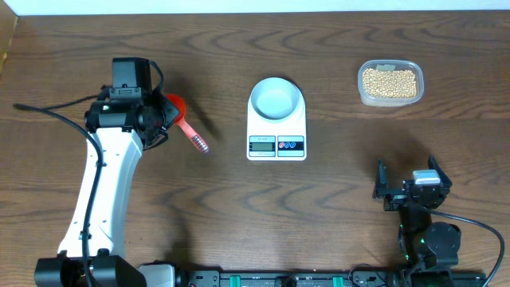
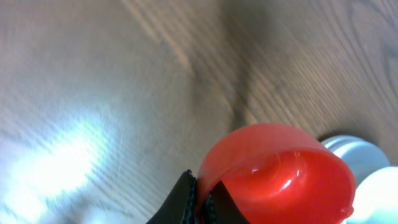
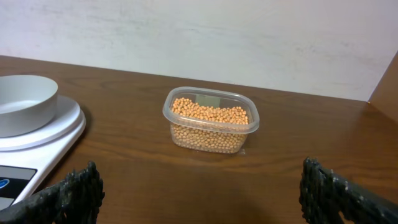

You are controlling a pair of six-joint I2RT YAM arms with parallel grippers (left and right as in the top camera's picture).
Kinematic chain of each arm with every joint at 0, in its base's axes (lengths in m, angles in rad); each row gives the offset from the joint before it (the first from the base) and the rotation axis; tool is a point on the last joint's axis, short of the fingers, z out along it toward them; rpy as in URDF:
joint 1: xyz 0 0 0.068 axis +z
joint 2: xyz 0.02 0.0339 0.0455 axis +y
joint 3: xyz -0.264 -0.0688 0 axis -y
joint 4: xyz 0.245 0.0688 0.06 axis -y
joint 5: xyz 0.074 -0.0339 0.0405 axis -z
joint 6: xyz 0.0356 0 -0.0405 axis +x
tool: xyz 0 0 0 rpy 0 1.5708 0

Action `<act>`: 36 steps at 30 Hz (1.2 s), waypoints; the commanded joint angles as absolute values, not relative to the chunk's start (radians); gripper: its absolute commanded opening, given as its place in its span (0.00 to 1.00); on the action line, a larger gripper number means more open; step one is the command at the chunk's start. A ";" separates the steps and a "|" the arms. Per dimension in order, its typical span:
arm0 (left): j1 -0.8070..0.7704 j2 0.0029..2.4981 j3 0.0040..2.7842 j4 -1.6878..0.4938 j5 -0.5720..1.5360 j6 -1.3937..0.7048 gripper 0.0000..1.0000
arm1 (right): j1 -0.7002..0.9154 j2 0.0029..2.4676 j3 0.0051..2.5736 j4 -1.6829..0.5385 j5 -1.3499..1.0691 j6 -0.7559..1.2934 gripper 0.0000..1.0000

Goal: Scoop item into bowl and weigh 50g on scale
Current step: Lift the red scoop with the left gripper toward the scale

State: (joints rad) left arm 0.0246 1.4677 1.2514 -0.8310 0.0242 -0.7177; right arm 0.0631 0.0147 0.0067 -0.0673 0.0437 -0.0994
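Wooden worktop (image 1: 319, 215): carries the scale, bowl and clear container.
Left hand (image 2: 204, 202): clenched on the red scoop's cup.
Right hand (image 1: 408, 179): released, fingers wide.
Scale (image 1: 276, 127): centre, well apart from both your hands.
Clear container (image 1: 390, 97): far right.
Bowl (image 1: 276, 99): on the scale.
Red scoop (image 2: 280, 174): in left hand.
Beans (image 1: 389, 80): inside clear container.

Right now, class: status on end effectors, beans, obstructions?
Left end effector shut on red scoop. Right end effector open. Beans in clear container; bowl on scale lies between.
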 commanded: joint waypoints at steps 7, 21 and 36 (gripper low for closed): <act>0.027 1.455 1.243 -0.848 0.087 -0.965 0.07 | 0.065 0.007 0.006 -0.072 0.042 -0.113 0.99; 0.027 1.455 1.243 -0.835 0.260 -1.176 0.07 | 0.065 0.007 0.006 -0.071 0.042 -0.113 0.99; 0.027 1.455 1.243 -0.797 0.329 -1.302 0.07 | 0.064 0.007 0.019 0.024 -0.080 0.036 0.99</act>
State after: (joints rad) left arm 0.0246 1.4677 1.2514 -0.8024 0.3168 -1.2507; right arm 0.0631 0.0147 0.0067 0.0170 -0.0471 -0.0566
